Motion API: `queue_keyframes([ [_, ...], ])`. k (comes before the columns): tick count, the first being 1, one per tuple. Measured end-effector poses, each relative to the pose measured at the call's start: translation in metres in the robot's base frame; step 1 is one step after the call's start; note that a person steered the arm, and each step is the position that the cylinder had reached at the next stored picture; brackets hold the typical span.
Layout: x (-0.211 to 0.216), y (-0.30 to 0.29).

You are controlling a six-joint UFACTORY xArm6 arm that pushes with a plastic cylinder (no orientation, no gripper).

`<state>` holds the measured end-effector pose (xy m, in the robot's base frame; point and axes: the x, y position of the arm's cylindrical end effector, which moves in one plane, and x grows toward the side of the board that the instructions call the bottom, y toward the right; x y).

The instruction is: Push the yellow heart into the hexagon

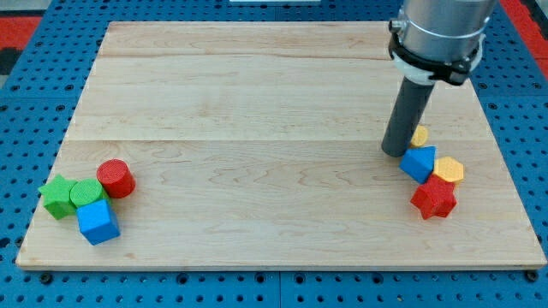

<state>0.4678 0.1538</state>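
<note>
My tip (395,152) rests on the board at the view's right. The yellow heart (419,135) is just right of the rod, partly hidden behind it. The yellow hexagon (449,170) lies below and to the right of the heart. A blue block (418,162) sits between them, touching the hexagon's left side and lying just right of my tip. A red star (434,198) sits right below the hexagon and blue block.
At the view's lower left is a cluster: a red cylinder (115,178), a green cylinder (86,193), a green star (57,196) and a blue cube (98,222). The wooden board (257,128) ends close to both clusters.
</note>
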Motion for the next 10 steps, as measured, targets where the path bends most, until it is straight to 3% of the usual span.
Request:
queue_keyframes([
  [2,-0.053,-0.006],
  [3,-0.058,0.003],
  [5,-0.019,0.04],
  [10,-0.018,0.024],
])
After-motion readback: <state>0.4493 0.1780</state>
